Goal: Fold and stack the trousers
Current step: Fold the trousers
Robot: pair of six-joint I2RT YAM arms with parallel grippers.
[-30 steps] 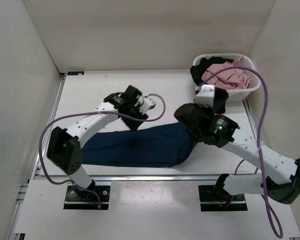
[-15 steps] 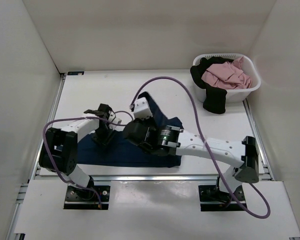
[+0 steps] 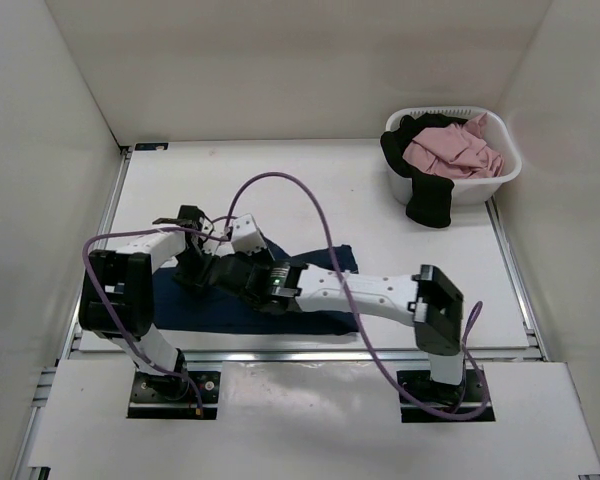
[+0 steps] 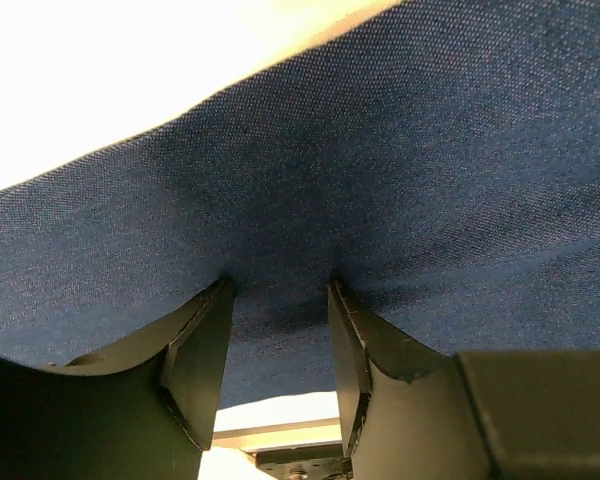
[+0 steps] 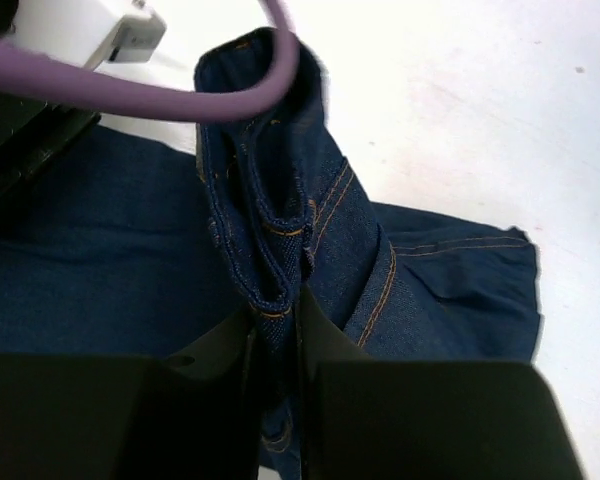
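Note:
The dark navy trousers [image 3: 195,312] lie across the near part of the table, partly folded over themselves. In the right wrist view my right gripper [image 5: 275,312] is shut on a bunched fold of the trousers [image 5: 450,280] with orange stitching. Seen from above, the right arm reaches far to the left, and the right gripper [image 3: 228,268] sits over the trousers' left half. My left gripper [image 3: 192,266] is just beside it. In the left wrist view the left gripper [image 4: 278,290] has its jaws apart, with both tips pressed into the trousers [image 4: 380,150], which pucker slightly between them.
A white laundry basket [image 3: 472,190] stands at the back right with a pink garment [image 3: 450,150] in it. A black garment [image 3: 430,203] hangs over its front rim. Purple cables loop above both arms. White walls enclose the table.
My right arm has swept from the right side far to the left, carrying the trousers' end over the legs. The left gripper moved left and down onto the cloth, and its jaws narrowed.

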